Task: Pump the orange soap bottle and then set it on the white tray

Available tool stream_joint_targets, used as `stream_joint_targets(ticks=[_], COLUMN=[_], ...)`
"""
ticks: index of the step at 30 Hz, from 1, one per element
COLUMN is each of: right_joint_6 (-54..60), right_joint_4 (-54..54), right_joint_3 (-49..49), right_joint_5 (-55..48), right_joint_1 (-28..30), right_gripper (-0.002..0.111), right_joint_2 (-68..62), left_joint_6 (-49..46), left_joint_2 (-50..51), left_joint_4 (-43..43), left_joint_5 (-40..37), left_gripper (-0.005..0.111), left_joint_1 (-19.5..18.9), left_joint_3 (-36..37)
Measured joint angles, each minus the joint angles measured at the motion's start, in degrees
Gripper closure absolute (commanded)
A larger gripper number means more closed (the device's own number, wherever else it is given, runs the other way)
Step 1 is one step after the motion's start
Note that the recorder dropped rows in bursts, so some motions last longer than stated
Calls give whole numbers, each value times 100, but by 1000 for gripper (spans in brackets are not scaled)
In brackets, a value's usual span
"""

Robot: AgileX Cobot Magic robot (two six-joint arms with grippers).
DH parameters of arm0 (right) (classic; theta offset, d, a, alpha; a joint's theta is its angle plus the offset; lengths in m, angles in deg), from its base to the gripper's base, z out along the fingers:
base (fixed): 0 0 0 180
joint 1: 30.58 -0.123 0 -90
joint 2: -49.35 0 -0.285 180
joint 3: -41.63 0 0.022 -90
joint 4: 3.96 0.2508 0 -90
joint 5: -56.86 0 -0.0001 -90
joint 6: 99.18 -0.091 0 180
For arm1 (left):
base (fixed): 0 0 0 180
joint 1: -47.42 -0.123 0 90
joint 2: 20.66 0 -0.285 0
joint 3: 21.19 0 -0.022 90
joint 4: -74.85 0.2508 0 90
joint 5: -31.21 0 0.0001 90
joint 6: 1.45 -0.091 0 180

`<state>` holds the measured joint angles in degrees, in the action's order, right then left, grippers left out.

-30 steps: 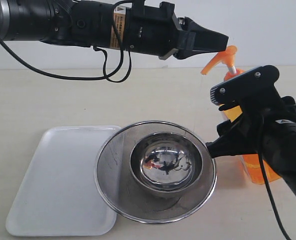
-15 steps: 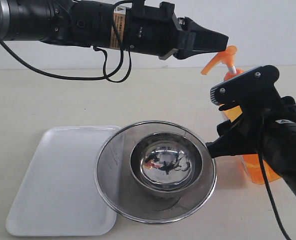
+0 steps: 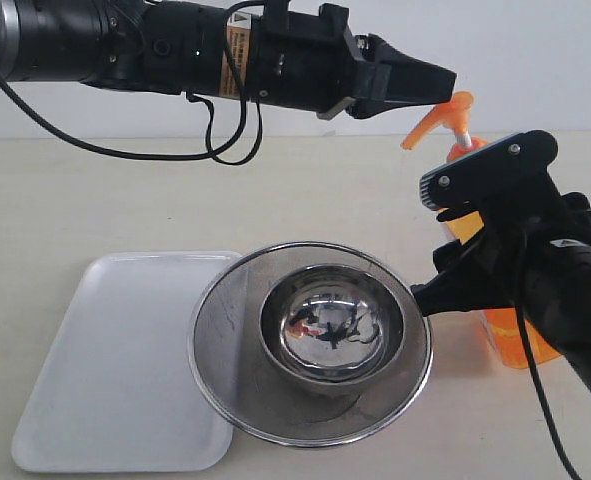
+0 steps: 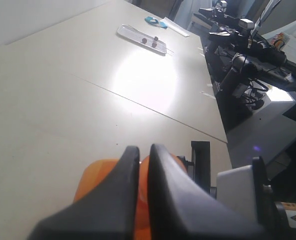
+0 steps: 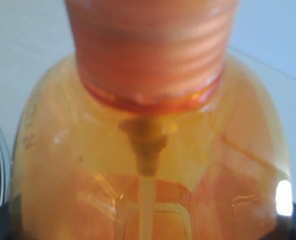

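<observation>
Left hand (image 3: 449,84): black tapered fingers pressed together, tip close to the pump head of the translucent plastic orange soap bottle (image 3: 505,335), which stands right of the round steel mesh strainer (image 3: 220,340). Right hand (image 3: 435,245): pinching the bottle's body. Likely risks: the narrow tip may skid off the sloped, slick pump head; the smooth wall may slip during the carry; the strainer blocks the path to the flat, low-rimmed plastic white tray (image 3: 115,350) on its left.

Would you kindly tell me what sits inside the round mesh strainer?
A shiny steel bowl sits in the strainer. The mesh beneath the bowl is covered.
</observation>
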<state>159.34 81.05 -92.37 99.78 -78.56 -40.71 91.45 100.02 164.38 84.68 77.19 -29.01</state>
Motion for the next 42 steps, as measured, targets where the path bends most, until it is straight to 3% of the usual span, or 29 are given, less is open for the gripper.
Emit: stream_joint_targets(ticks=[32,42], right_joint_6=[59,-110], right_joint_4=[-24,-107], right_joint_3=[35,1], right_joint_5=[32,-85], right_joint_1=[0,0], right_gripper=[109,109], right_joint_2=[0,-12], left_joint_6=[-12,-237], left_joint_2=[-73,-790], left_joint_4=[-8,953], left_joint_5=[-12,-509], left_gripper=[102,102], left_joint_1=[0,24], left_joint_3=[109,270])
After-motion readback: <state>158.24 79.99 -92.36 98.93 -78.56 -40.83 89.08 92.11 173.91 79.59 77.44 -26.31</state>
